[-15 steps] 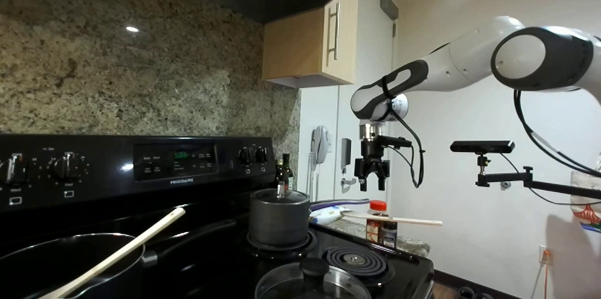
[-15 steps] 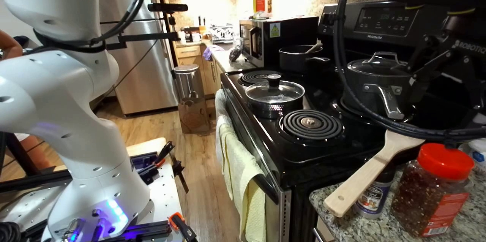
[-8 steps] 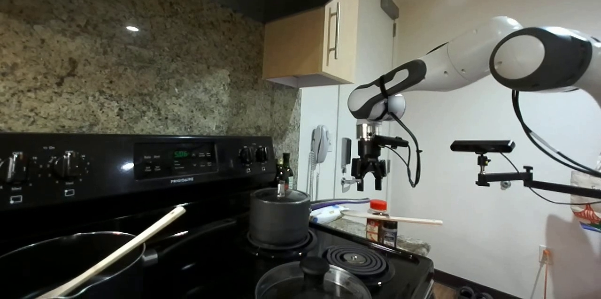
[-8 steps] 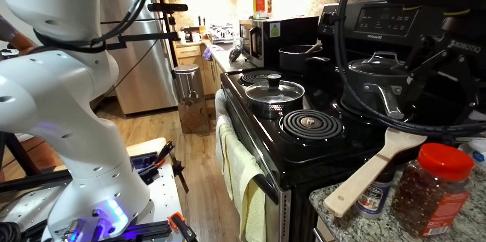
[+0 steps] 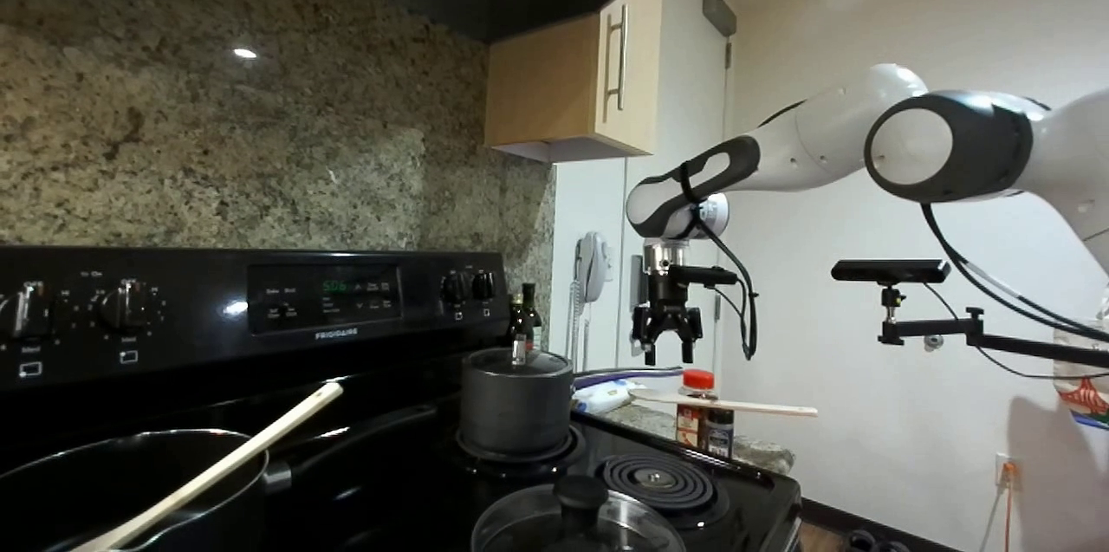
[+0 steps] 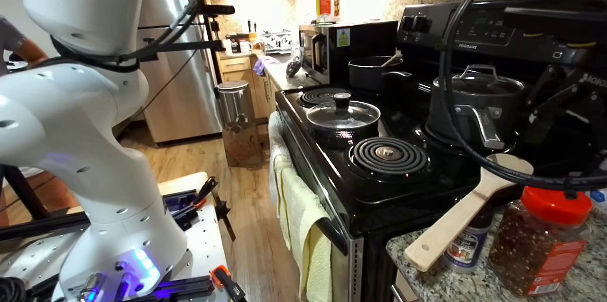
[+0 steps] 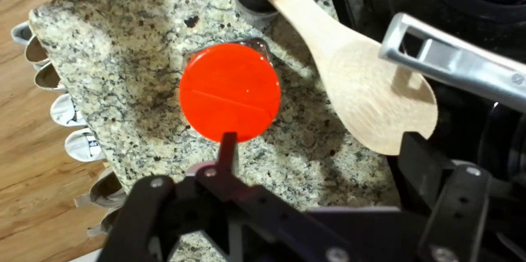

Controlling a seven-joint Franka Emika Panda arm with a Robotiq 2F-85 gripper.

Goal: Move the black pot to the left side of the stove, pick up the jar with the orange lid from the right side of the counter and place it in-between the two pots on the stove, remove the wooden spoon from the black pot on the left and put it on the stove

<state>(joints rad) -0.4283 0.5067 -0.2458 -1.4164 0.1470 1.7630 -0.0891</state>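
Hovering over counter; spread gripper

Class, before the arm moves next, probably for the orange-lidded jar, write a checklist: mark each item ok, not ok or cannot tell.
1. Fingers open: ok.
2. Jar upright on the counter, lid on: ok.
3. Jar lined up: not ok; in the wrist view its lid faces one finger, not the gap.
4. Loose spoon out of the way: not ok, probably; it lies close beside the jar.
5. Black pot at left on the stove: ok.
6. Room between black pot and grey pot: cannot tell; the black pot's handle reaches into it.
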